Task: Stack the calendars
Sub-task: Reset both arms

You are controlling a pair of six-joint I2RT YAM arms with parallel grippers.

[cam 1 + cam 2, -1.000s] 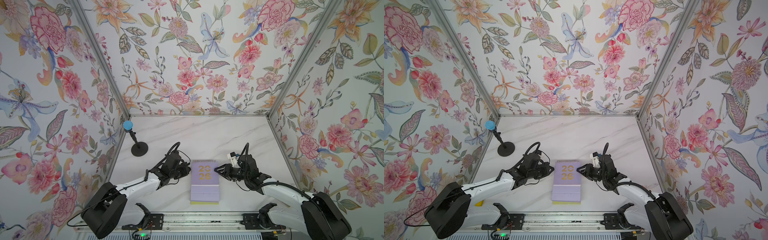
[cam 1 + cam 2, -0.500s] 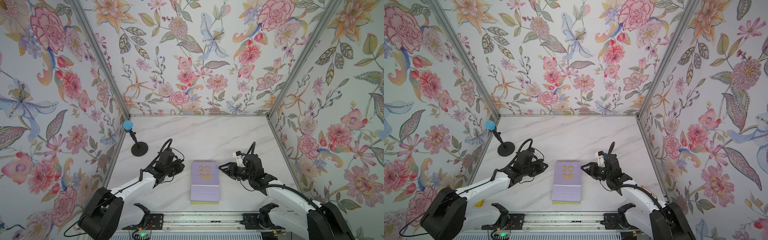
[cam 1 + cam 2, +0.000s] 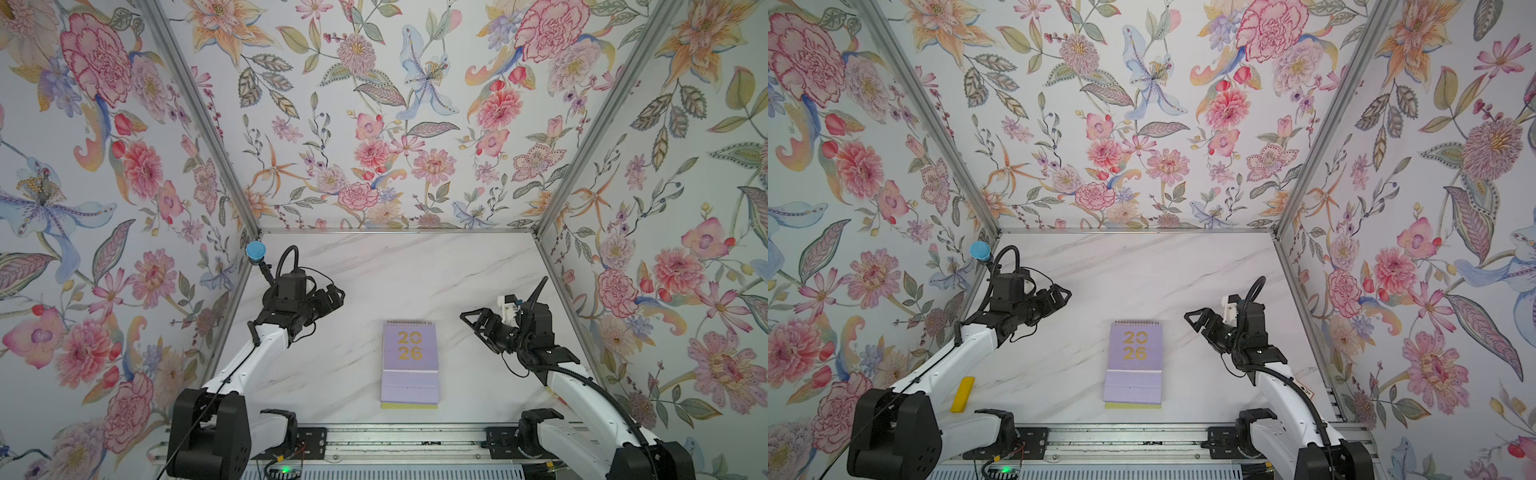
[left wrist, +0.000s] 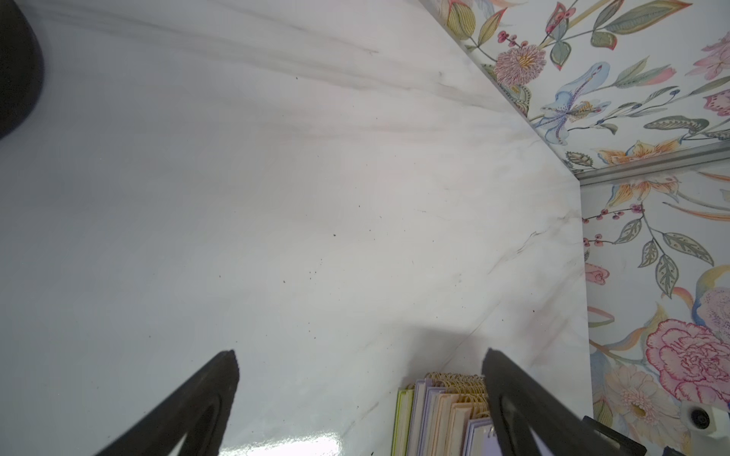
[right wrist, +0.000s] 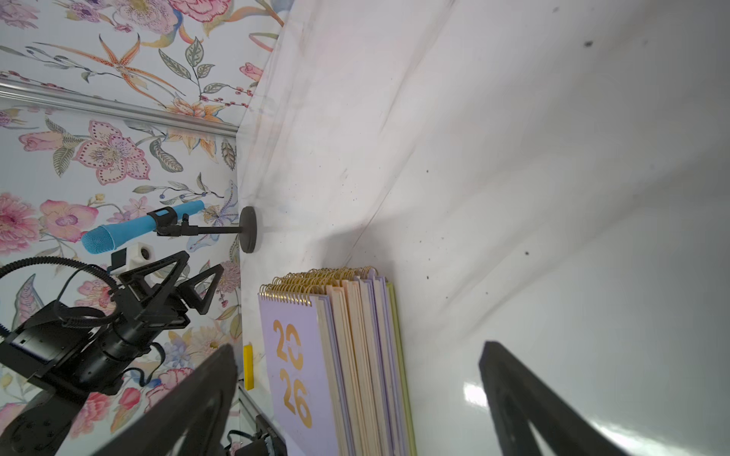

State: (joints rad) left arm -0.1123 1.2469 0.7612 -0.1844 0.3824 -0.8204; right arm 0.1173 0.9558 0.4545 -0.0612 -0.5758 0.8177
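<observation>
calendars [image 3: 409,361] stacked flat, spiral edge toward back wall [image 3: 395,124], lengthwise front-to-back

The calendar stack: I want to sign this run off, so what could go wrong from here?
The lilac-topped stack of spiral-bound calendars is not flush: the yellow-green bottom calendar juts out at the near edge, so a bump could fan it. The open right gripper hangs beside the stack and might clip it when retracting.

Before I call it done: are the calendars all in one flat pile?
In one flat pile. The calendars lie stacked, lilac cover up; the right wrist view shows lilac, peach and yellow-green layers together.
</observation>
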